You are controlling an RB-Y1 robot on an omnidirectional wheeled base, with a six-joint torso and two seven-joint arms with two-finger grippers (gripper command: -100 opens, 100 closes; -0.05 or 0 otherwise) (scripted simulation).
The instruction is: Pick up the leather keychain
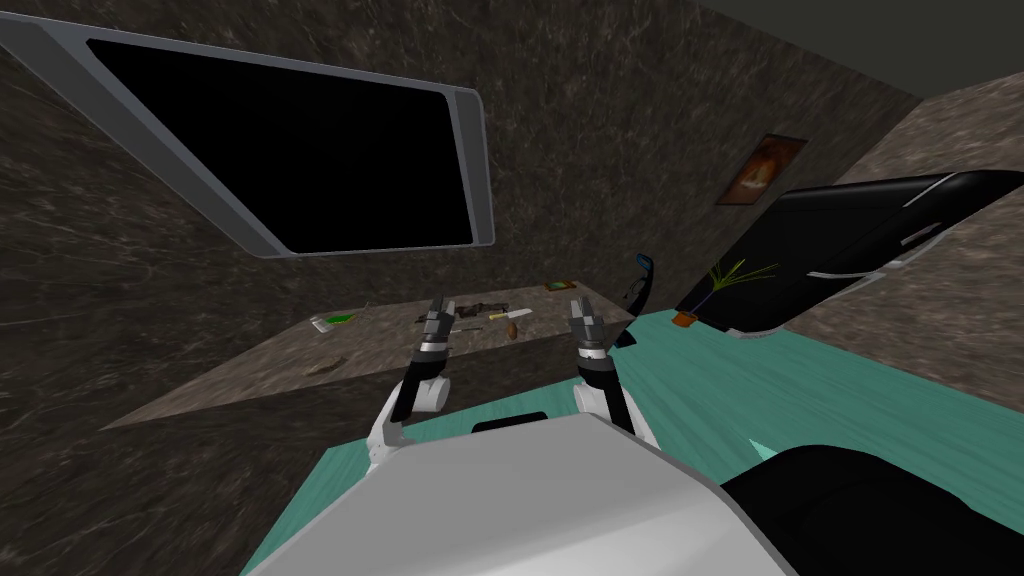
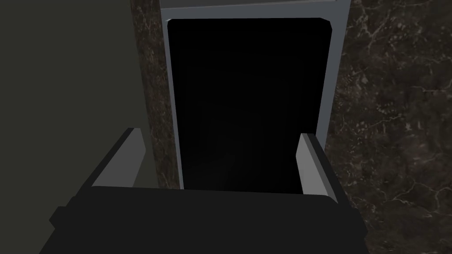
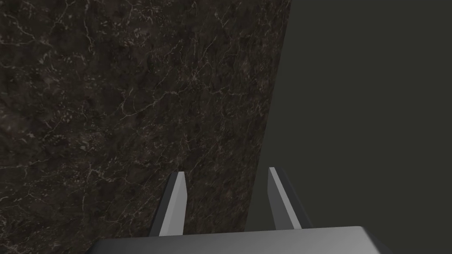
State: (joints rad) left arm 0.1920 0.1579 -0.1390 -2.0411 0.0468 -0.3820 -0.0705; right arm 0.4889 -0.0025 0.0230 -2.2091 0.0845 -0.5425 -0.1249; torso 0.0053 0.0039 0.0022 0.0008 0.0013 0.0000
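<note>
With left gripper spread and right gripper parted, both empty, I should lower the left squarely astride the apparent keychain, lying mid-counter just ahead.

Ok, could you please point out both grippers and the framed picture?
left gripper [image 2: 219, 134]: left wrist view, between fingertips.
right gripper [image 3: 225, 171]: right wrist view, between fingertips.
framed picture [image 1: 760, 168]: head view, its middle.

stone table | knife | brown lump (small) | green item
</note>
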